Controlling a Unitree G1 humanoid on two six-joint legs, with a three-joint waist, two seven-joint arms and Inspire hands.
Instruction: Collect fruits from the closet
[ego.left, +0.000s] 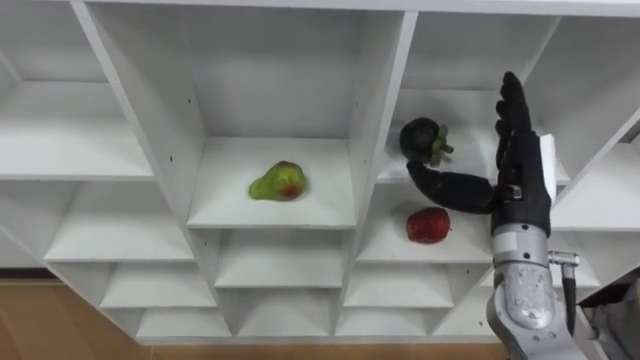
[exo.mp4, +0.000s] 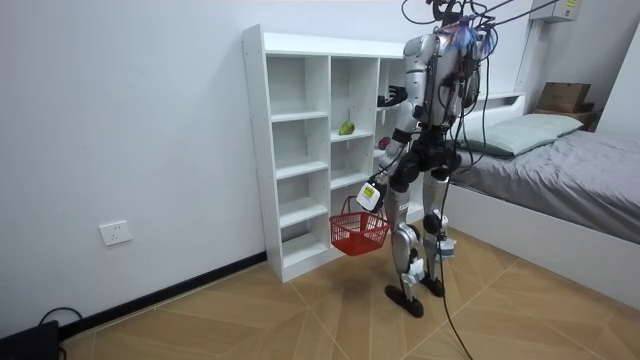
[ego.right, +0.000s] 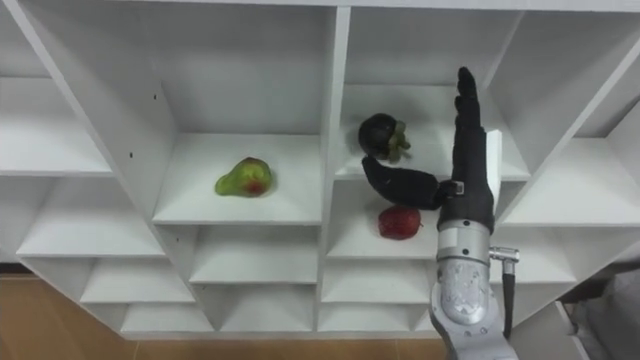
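In the white closet (ego.left: 372, 110) a green and red pear (ego.left: 278, 182) lies alone in the middle compartment. One compartment to the right, a dark mangosteen (ego.left: 421, 137) sits on the shelf, and a red apple (ego.left: 428, 225) lies on the shelf below it. My right hand (ego.left: 520, 180) is raised in front of that right compartment, open, fingers straight up. Its thumb stretches left, just under the mangosteen and apart from it. In the room view my left hand (exo.mp4: 371, 194) hangs low at my side, shut on the handle of a red basket (exo.mp4: 358, 232).
I stand close to the closet (exo.mp4: 300, 150), facing its right columns. The other compartments are bare white shelves. A bed (exo.mp4: 560, 160) lies behind me at the room view's right. The floor is wood.
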